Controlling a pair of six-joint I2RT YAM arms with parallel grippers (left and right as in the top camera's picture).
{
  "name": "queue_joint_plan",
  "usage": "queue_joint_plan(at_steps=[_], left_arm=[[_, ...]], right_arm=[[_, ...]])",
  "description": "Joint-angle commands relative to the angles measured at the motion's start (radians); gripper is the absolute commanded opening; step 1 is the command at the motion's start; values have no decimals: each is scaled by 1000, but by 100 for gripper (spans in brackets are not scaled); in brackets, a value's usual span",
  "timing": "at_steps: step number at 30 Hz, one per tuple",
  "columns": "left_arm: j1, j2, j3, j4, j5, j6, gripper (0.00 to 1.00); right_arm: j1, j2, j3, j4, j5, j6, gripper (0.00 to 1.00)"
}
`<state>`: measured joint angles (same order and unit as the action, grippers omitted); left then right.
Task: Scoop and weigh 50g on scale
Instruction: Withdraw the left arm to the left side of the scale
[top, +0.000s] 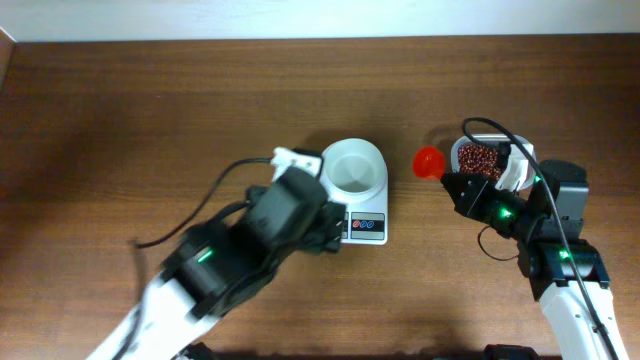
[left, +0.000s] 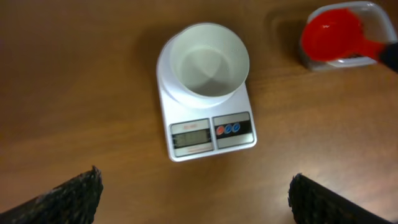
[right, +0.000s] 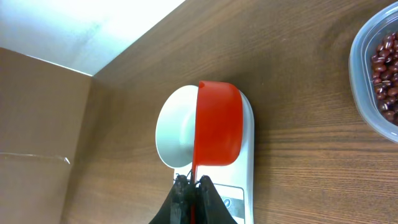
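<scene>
Ok so the scale (top: 366, 226) sits mid-table (top: 120, 100), with its round white bowl (top: 355, 168) on top, and the bowl looks empty. From the left wrist cam you can see the grey display (left: 189, 137) and the red and blue buttons (left: 231, 129) facing the camera, but I can't read the display.

The left gripper (left: 196, 180) hangs over the table just in front of the scale, jaws spread wide, nothing in them. From overhead that arm covers the display side of the scale, so only the buttons peek out.

The right gripper (right: 194, 182) is pinched tight on the thin handle of the red scoop (right: 217, 124). From overhead, the scoop's cup sits between the bowl and the clear tub (top: 520, 152) of red beans (top: 478, 157), right by the tub's left edge. It looks empty in the left wrist view, though that part is blurry. A black cable (top: 215, 185) loops off the left arm.
</scene>
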<state>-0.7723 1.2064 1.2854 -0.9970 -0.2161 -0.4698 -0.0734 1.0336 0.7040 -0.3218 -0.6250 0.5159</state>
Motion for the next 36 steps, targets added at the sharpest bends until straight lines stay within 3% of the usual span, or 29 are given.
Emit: queue_joint_plan(at_steps=[1, 3, 5, 6, 14, 18, 21, 30, 36], left_arm=[[3, -154, 5, -99, -39, 120, 99], [3, -195, 5, -97, -36, 335, 99], [5, -219, 6, -114, 96, 617, 99], [14, -229, 6, -128, 135, 690, 99], [127, -232, 12, -190, 199, 819, 99], [259, -158, 116, -279, 400, 997, 99], [325, -90, 219, -380, 404, 1070, 99], [340, 76, 256, -374, 441, 1087, 99], [414, 95, 256, -370, 536, 1146, 99]], right_arm=[[-6, 0, 4, 2, 8, -14, 4], [-6, 0, 4, 1, 8, -13, 4], [-6, 0, 4, 1, 8, -14, 4], [-6, 0, 4, -1, 8, -14, 4], [-6, 0, 4, -30, 8, -14, 4], [-6, 0, 4, -31, 8, -14, 4], [-6, 0, 4, -30, 8, -14, 4], [-6, 0, 4, -34, 8, -14, 4], [-6, 0, 4, -35, 8, -14, 4]])
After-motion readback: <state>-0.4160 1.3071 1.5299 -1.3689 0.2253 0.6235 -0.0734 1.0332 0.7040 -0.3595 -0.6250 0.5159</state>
